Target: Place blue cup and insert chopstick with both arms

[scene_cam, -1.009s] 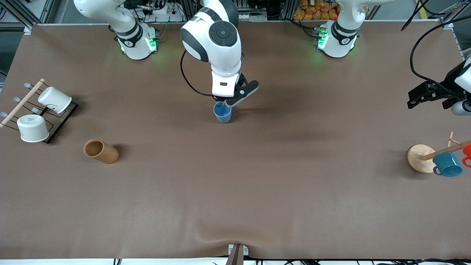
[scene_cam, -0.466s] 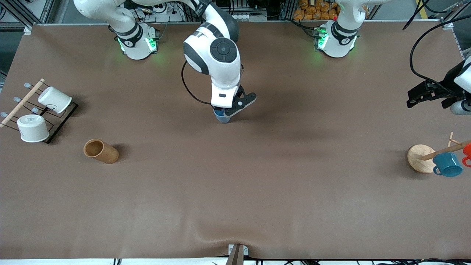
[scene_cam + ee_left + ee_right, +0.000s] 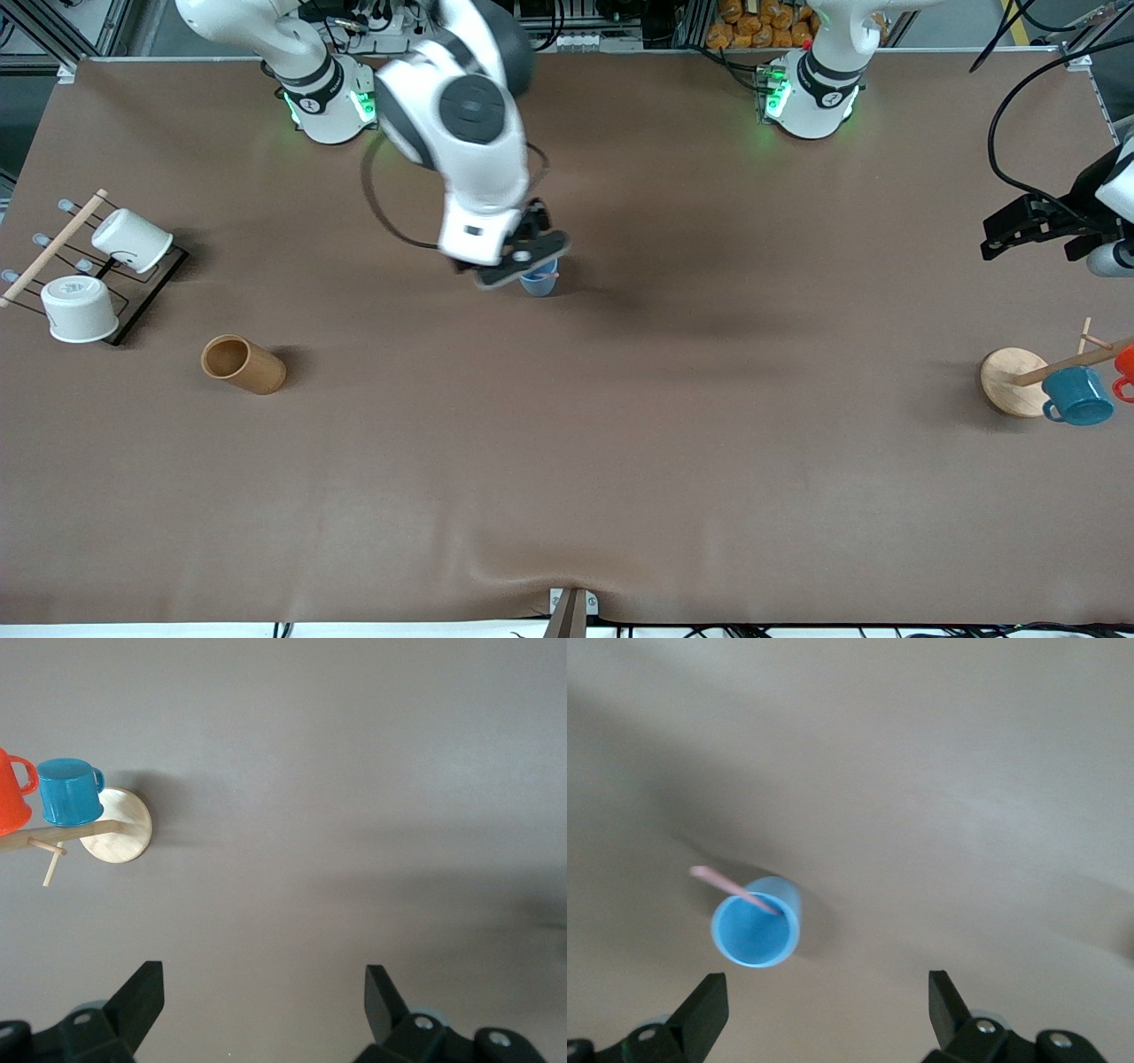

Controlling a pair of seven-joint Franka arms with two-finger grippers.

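Note:
The blue cup stands upright near the table's middle, and in the right wrist view I look down into it. The pinkish chopstick leans inside the cup with its top end sticking out over the rim. My right gripper is open and empty, beside the cup toward the right arm's end; in its own view the cup lies off to one side of the jaws. My left gripper is open and empty over the left arm's end of the table, where that arm waits.
A brown wooden cylinder lies toward the right arm's end. A wire rack there holds two white cups. At the left arm's end a mug tree with a round wooden base carries a teal mug and an orange mug.
My right gripper has let go of the chopstick, which stays in the cup, and has swung away toward the right arm's end. The left arm has not moved.

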